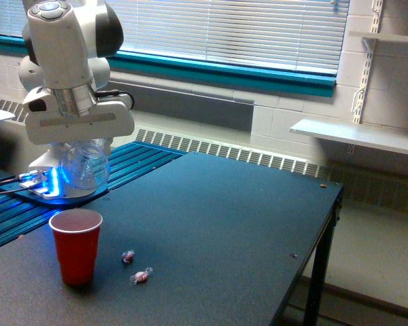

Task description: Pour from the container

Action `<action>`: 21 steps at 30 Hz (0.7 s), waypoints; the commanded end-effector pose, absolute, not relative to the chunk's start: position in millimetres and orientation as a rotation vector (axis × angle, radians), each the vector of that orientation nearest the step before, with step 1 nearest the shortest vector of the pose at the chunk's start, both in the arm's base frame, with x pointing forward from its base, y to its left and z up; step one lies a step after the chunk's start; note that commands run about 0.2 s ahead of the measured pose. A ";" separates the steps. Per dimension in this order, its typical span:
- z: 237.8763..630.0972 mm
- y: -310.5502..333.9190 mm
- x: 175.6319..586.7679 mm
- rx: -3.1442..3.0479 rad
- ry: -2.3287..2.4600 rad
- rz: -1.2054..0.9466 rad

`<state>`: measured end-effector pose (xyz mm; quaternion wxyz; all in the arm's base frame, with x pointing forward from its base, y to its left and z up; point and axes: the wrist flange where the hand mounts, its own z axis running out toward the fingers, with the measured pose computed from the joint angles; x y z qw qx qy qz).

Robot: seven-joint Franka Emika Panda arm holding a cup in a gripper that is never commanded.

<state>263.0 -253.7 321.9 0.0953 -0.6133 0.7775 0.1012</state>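
My gripper (83,155) hangs under the white arm at the exterior view's left, shut on the clear plastic container (85,167). The container hovers above and slightly behind the red cup (75,244), which stands upright on the dark table (217,224). No candy shows inside the container now. Two wrapped candies lie on the table to the right of the red cup, one (128,256) nearer the cup and one (141,276) closer to the front.
The arm's base with a blue glow (47,182) sits on a blue slatted surface at the left. The table's right edge (326,238) drops to the floor. A white shelf (357,134) is on the far wall.
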 end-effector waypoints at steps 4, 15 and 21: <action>335.7 -261.9 277.1 -1.681 2.298 0.143; 327.4 -241.8 287.6 -1.651 2.400 0.052; 312.0 -227.7 288.4 -1.645 2.442 0.150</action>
